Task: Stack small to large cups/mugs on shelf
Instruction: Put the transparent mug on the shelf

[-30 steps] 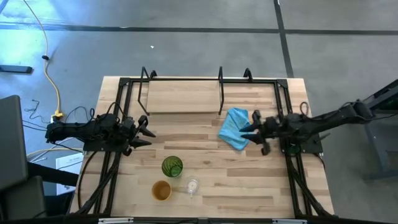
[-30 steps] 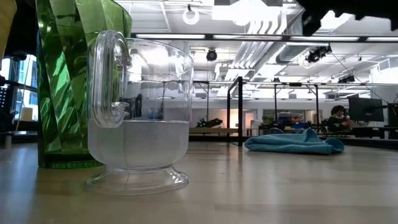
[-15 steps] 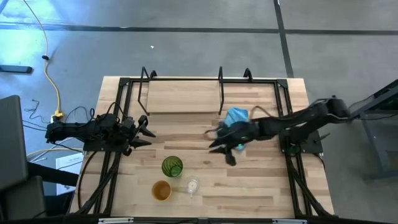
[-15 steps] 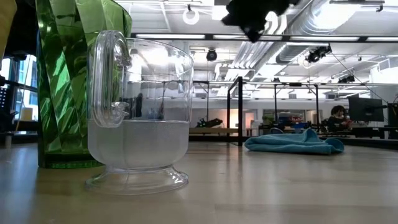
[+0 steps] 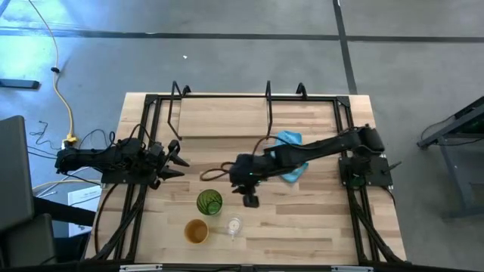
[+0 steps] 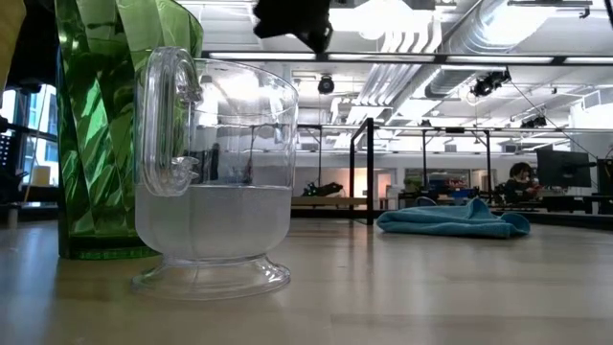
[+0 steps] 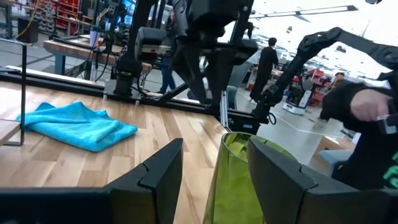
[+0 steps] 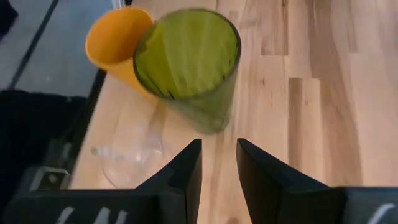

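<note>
Three cups stand on their bases near the table's near edge: the green cup (image 5: 209,202) (image 8: 186,68), the orange cup (image 5: 197,231) (image 8: 118,40) and the small clear glass cup (image 5: 234,226) (image 6: 211,172). The shelf (image 5: 223,117) lies along the far edge. My right gripper (image 5: 235,187) (image 8: 219,165) is open and hovers just right of the green cup, higher than it, pointing toward the table's left. My left gripper (image 5: 178,161) (image 7: 214,180) is open and waits at the table's left side, left of and farther back than the green cup (image 7: 239,174).
A light blue cloth (image 5: 291,156) (image 6: 450,218) lies crumpled on the table right of centre, partly under my right arm. Black metal rod uprights (image 5: 268,113) stand on the shelf. Bare wood (image 5: 302,219) stretches right of the cups. People move in the room behind.
My right arm has swung from the table's right side, past the blue cloth, toward the left and near edge, ending raised just right of the green cup. The cups and the cloth have stayed in place.
</note>
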